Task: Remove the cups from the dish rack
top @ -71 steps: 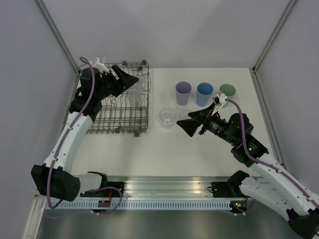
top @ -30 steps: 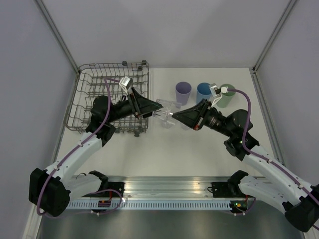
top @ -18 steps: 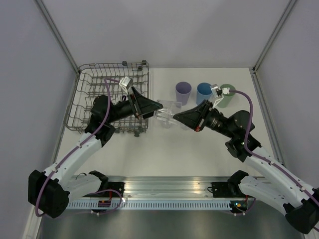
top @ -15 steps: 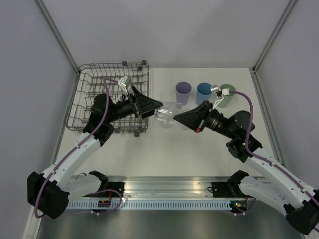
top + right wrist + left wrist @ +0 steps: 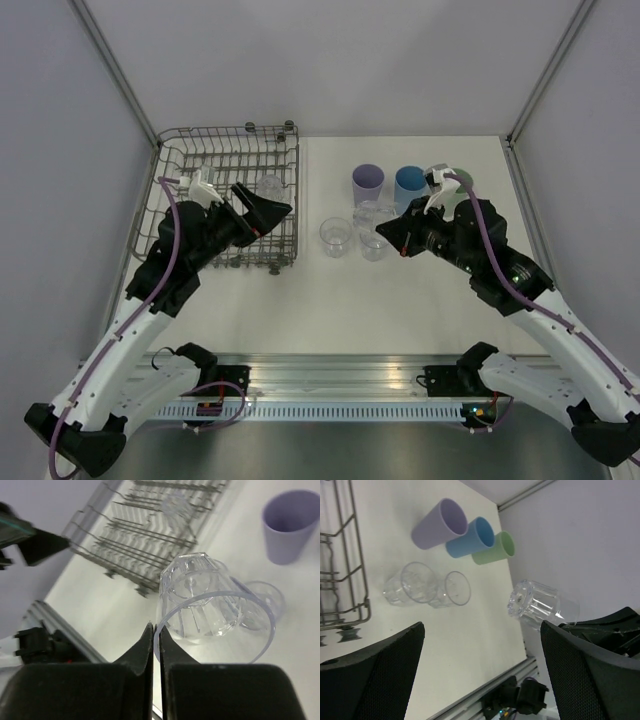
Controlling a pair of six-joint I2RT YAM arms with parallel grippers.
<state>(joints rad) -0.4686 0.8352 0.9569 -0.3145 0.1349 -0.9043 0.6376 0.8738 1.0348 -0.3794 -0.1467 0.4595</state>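
The right gripper [image 5: 154,632] is closed tight on the wall of the held clear cup [image 5: 212,605], and the rim seems to pass between its 2 fingers. I judge this pinch is chosen because it suits taking the tumbler over from the left gripper. The cup hangs tilted in the air above the table [image 5: 400,300], close to the cups that are already out.

The left gripper [image 5: 482,625] has its jaws spread wide and holds nothing. It hovers over the right part of the dish rack [image 5: 230,130], where 1 clear cup in the rack [image 5: 270,186] sits among the prongs near the right wall.

At the far side the lilac cup [image 5: 367,186], the blue cup [image 5: 409,188] and the green cup [image 5: 458,183] stand in 1 row, the green one partly hidden by the right arm. In front of them are 1 clear cup [image 5: 335,236] and a 2nd clear cup [image 5: 374,245], just beside each other.

The gap between these 2 rows is narrow, so the bare table nearer to the arms looks the safer place to set the cup down. For the left arm, the rack's raised wall and prongs are the edges to mind.
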